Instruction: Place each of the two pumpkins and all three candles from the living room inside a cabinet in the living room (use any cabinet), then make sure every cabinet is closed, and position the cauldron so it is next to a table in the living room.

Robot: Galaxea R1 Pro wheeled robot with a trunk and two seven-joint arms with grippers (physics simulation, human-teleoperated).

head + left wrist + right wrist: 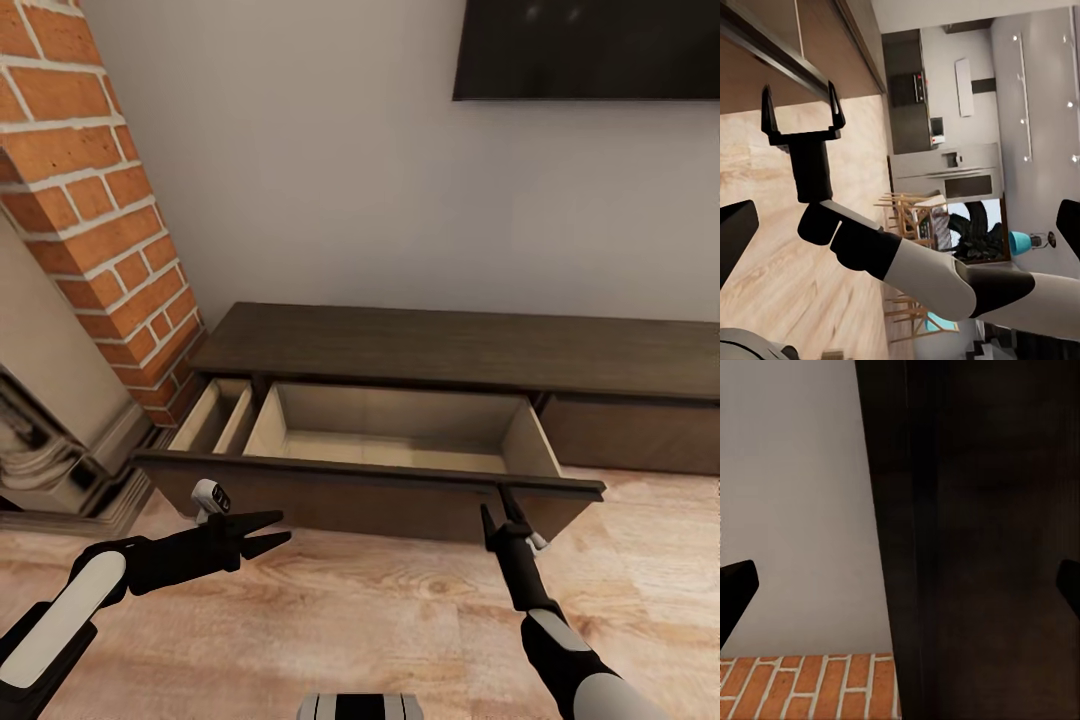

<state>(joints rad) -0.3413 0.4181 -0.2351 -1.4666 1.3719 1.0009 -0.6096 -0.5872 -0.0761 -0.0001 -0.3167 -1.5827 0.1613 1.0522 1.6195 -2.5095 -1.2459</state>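
The cabinet [460, 350] is a long, low dark-brown unit against the wall. Its wide front [370, 482] is pulled out and shows a bare pale interior [390, 432] plus a narrow side compartment [215, 415]. My right gripper [498, 510] is open, its fingertips just below the top edge of that front near its right end. The left wrist view catches it as an open black fork [802, 112] at the dark front. My left gripper [265, 532] hangs open and holds nothing, low over the floor ahead of the front's left part. Pumpkins, candles, cauldron and table are out of view.
A red brick chimney [90, 200] and a stone-coloured fireplace [40, 420] stand left of the cabinet. A dark TV [590, 50] hangs above. The cabinet's right front [640, 432] is shut. Wooden floor [380, 600] lies between me and the unit.
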